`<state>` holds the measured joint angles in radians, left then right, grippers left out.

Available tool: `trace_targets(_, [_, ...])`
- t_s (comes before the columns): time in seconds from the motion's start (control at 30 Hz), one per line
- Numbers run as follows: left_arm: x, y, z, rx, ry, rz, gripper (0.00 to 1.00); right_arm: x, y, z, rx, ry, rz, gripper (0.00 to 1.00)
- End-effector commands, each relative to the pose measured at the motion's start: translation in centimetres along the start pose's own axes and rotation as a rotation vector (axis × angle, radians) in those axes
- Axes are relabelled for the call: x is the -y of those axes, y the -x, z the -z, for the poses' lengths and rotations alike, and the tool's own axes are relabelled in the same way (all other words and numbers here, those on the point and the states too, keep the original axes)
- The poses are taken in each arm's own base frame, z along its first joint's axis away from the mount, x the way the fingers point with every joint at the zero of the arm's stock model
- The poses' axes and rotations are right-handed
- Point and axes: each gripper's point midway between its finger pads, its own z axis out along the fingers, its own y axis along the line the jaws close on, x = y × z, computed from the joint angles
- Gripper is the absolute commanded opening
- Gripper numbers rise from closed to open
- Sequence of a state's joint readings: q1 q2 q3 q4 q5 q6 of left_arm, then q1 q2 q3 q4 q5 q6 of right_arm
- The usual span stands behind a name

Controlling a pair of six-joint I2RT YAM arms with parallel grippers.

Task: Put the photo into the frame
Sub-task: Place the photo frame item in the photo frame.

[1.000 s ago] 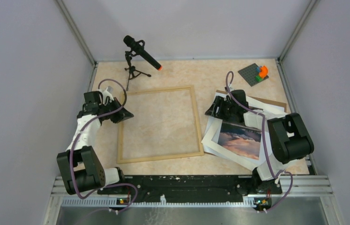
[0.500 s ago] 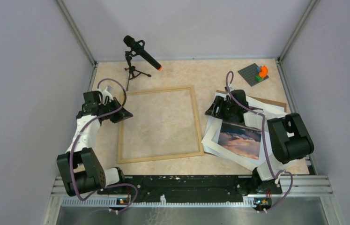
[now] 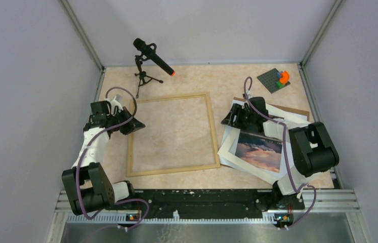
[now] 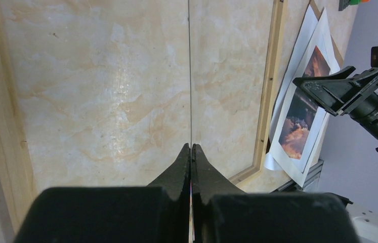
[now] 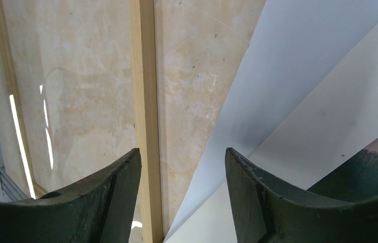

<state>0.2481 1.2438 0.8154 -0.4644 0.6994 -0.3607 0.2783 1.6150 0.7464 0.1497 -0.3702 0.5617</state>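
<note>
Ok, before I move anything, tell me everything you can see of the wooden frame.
The frame is a large, near-square rectangle of thin light wood strips, lying flat mid-table, slightly skewed. Its opening holds no photo; the mottled tabletop shows through. The shut left gripper hangs over its left side near the far corner; contact is unclear. A corner of the white sheets reaches its right strip.

The frame (image 3: 173, 169), thin pale wood, lies flat on the table; the photo (image 3: 260, 150), a sunset on white paper, lies askew just right of it.
</note>
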Motion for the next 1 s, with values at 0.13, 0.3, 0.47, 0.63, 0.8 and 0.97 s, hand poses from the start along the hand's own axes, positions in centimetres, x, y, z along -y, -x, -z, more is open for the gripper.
trace_targets(0.13, [0.2, -0.2, -0.3, 0.017, -0.045, 0.000, 0.00, -0.4, 0.3, -0.4, 0.014, 0.030, 0.009, 0.61])
trace_targets(0.3, [0.3, 0.8, 0.0, 0.061, -0.023, -0.042, 0.00, -0.4, 0.3, -0.5, 0.012, 0.031, 0.011, 0.61])
trace_targets(0.47, [0.2, 1.0, -0.1, 0.075, -0.027, -0.026, 0.00, -0.4, 0.3, -0.5, 0.013, 0.031, 0.012, 0.61])
trace_targets(0.63, [0.1, 0.8, -0.2, 0.090, -0.023, -0.018, 0.00, -0.4, 0.3, -0.4, 0.013, 0.030, 0.013, 0.61])
trace_targets(0.8, [0.4, 1.2, 0.1, 0.110, -0.032, -0.040, 0.00, -0.5, 0.2, -0.5, 0.011, 0.033, 0.010, 0.61])
trace_targets(0.97, [0.5, 1.2, 0.5, 0.125, -0.026, -0.065, 0.00, -0.5, 0.3, -0.5, 0.011, 0.034, 0.012, 0.61])
